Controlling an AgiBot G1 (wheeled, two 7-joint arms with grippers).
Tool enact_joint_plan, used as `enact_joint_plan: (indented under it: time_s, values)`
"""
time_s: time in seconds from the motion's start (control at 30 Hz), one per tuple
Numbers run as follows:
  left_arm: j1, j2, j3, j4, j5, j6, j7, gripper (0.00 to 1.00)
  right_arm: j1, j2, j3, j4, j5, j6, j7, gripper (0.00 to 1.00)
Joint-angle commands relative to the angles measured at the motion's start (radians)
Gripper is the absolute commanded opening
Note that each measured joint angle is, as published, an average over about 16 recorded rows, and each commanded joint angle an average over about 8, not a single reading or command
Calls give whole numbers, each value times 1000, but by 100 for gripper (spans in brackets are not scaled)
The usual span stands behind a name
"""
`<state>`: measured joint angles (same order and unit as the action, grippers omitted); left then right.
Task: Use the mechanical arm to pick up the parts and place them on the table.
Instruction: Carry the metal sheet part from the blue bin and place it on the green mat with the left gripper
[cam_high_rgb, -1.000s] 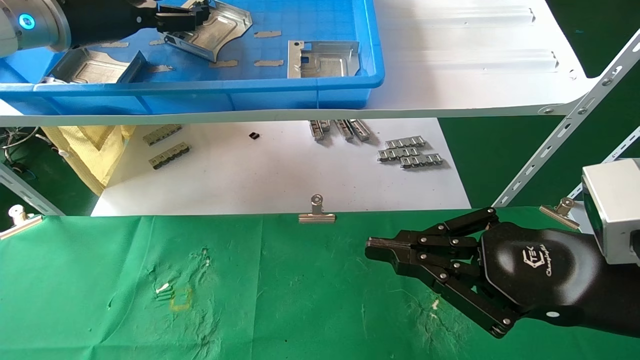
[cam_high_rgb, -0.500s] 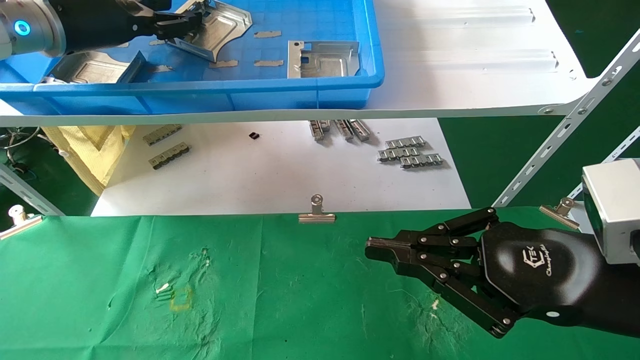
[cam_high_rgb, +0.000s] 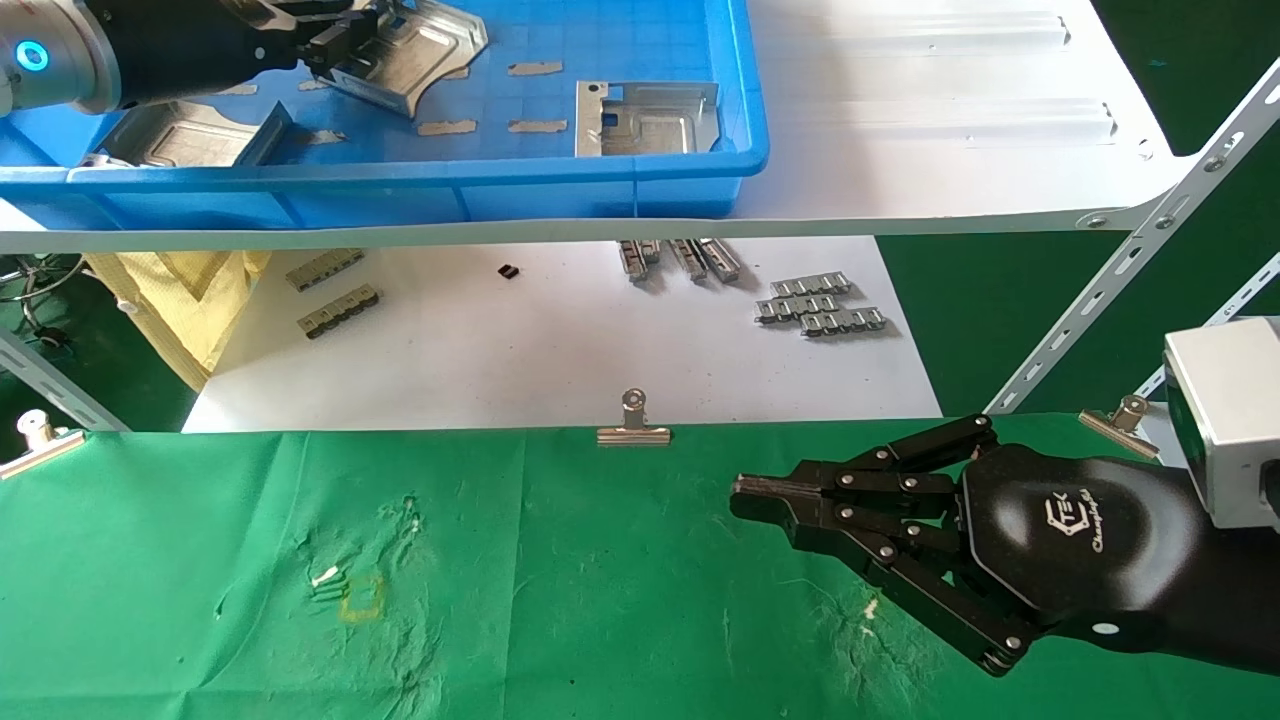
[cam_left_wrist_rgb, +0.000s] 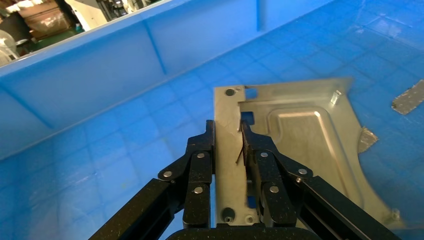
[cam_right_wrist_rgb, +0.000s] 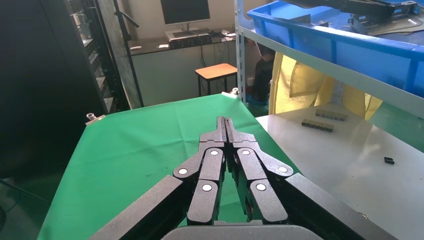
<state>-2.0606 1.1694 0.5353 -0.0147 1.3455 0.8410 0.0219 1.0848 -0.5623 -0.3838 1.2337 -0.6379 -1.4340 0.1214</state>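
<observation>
Silvery stamped sheet-metal plate (cam_high_rgb: 410, 55) about to be pinched by its bent-up edge flange, upper left of frame, inside blue plastic bin (cam_high_rgb: 600, 190). Left claw (cam_left_wrist_rgb: 228, 137) closing on it for lifting. Right claw (cam_high_rgb: 745, 492) closed, empty, parked over green-cloth desk (cam_high_rgb: 500, 600) lower right.

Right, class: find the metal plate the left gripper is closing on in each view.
Head view: the plate sits top left, over the blue bin, the left gripper closing on it.
Left wrist view: centre, plate.
Right wrist view: cannot tell.
Shared landmark: the blue bin.
</observation>
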Motion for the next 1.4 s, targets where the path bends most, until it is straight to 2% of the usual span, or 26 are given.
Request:
enact_joint_plan:
  time_s: [0.03, 0.23, 0.63, 0.77, 0.9, 1.03, 1.23, 1.4]
  values:
    - [-1, -1, -3, 0, -4, -5, 0, 0, 0, 0, 0, 0, 0, 0, 0, 98]
    - [-15, -39, -25, -36, -38, 116, 36, 0, 0, 0, 0, 0, 0, 0, 0, 100]
    - [23, -175, -77, -107, -131, 608, 204, 0, 0, 0, 0, 0, 0, 0, 0, 100]
    - [49, -211, -84, -133, -157, 725, 253, 0, 0, 0, 0, 0, 0, 0, 0, 100]
    - [103, -253, -82, -220, -214, 765, 289, 0, 0, 0, 0, 0, 0, 0, 0, 100]
    - [214, -330, -55, -399, -330, 772, 298, 0, 0, 0, 0, 0, 0, 0, 0, 100]
    - [414, -489, 61, -669, -489, 766, 347, 0, 0, 0, 0, 0, 0, 0, 0, 100]
    - [484, -549, 171, -691, -476, 753, 482, 0, 0, 0, 0, 0, 0, 0, 0, 100]
